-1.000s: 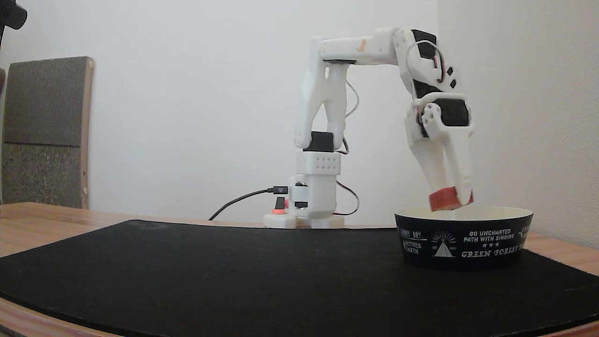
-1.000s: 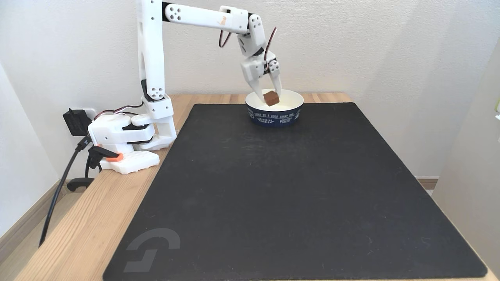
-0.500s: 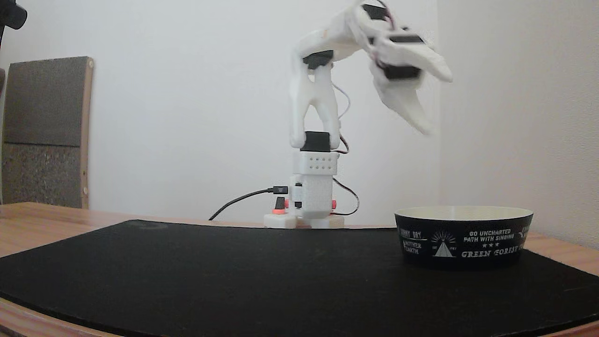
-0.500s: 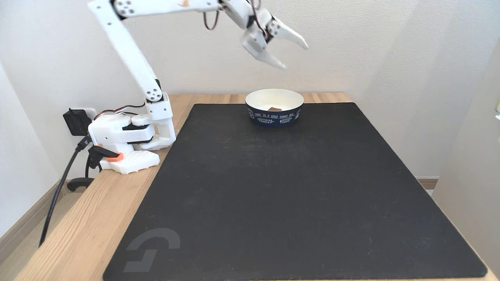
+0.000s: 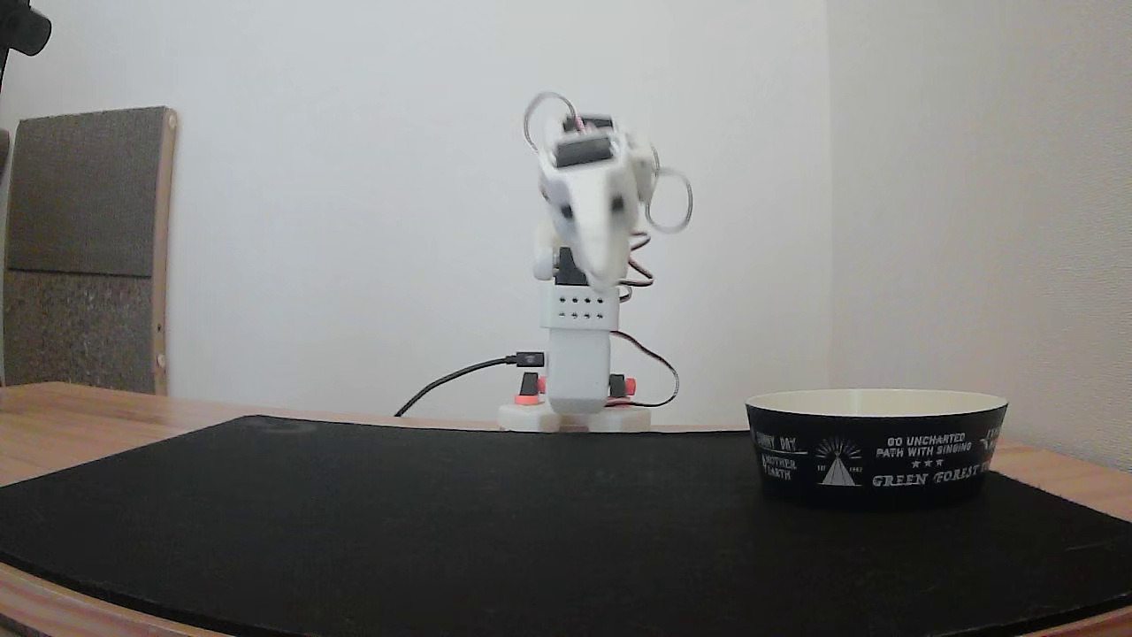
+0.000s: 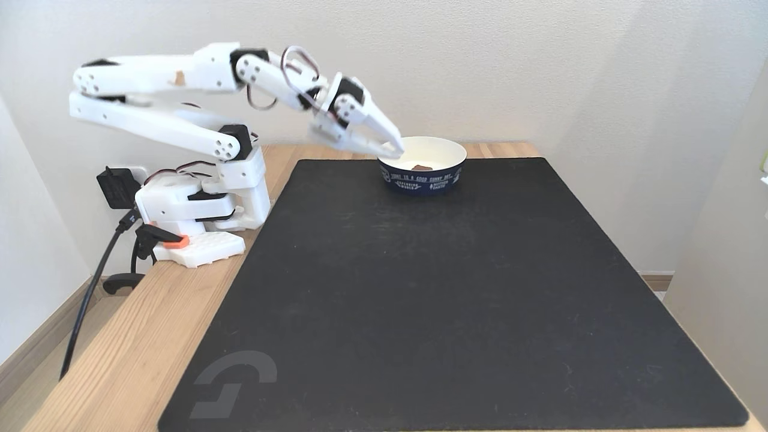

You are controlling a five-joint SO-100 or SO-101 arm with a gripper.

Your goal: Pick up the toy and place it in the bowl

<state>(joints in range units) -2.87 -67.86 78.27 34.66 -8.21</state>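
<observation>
The red toy point(image 6: 423, 167) lies on the cream inside of the bowl point(image 6: 447, 175), which stands at the far edge of the black mat. In a low fixed view the bowl point(image 5: 875, 456) shows its black wall with white lettering, and that wall hides the toy. The white arm is folded back over its base. My gripper point(image 6: 396, 150) hangs in the air, its tips lining up with the bowl's left rim in this view. Seen from the front, the gripper point(image 5: 603, 274) is blurred, well to the left of the bowl and higher. Its fingers meet at the tips and hold nothing.
A large black mat point(image 6: 444, 288) covers most of the wooden table point(image 6: 120, 336). The arm's base point(image 6: 192, 210) with cables sits at the table's left edge. A white wall runs close behind the bowl, and a cork board point(image 5: 84, 248) leans at the far left.
The toy was let go and now lies in the bowl. The arm rose, swung away from the bowl and folded back toward its base. The fingers opened, then closed again.
</observation>
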